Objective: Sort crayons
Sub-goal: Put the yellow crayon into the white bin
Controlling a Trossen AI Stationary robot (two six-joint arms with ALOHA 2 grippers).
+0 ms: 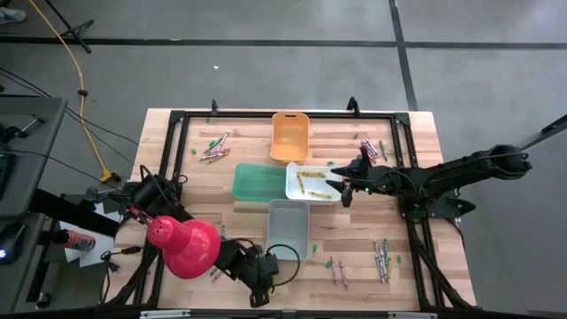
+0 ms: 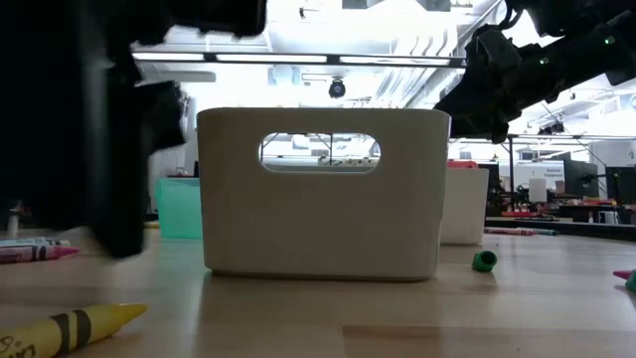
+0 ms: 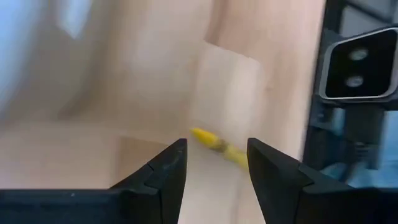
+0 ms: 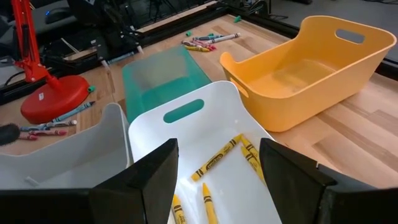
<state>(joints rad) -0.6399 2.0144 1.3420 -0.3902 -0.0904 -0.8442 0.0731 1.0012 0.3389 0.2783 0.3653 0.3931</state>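
four bins are seen grouped mid-table in the high view: an orange bin (image 1: pixel 290 136), a green bin (image 1: pixel 257 181), a white bin (image 1: pixel 312 182) and a grey bin (image 1: pixel 288 226). the right gripper (image 1: pixel 341 185) is held over the white bin's right end, its fingers (image 4: pixel 149 180) spread wide with nothing between them; below it, yellow crayons (image 4: pixel 217 158) are seen lying loose on the white bin's floor. black wrapper markings are visible on these crayons, but no writing can be read. the left gripper (image 3: pixel 216 163) is positioned low at the table's near edge, by a red lamp (image 1: pixel 183 245), its fingers parted and empty; a single yellow crayon (image 3: pixel 214 143) is seen on the wood just ahead of the gap, apparently untouched. loose crayon clusters are scattered on the table: one at the far left (image 1: pixel 215 148), one at the far right (image 1: pixel 372 149) and one at the near right (image 1: pixel 382 260). in the low view, a yellow crayon (image 2: pixel 70 328) with a black-banded label is shown lying on the near wood; its lettering cannot be made out.
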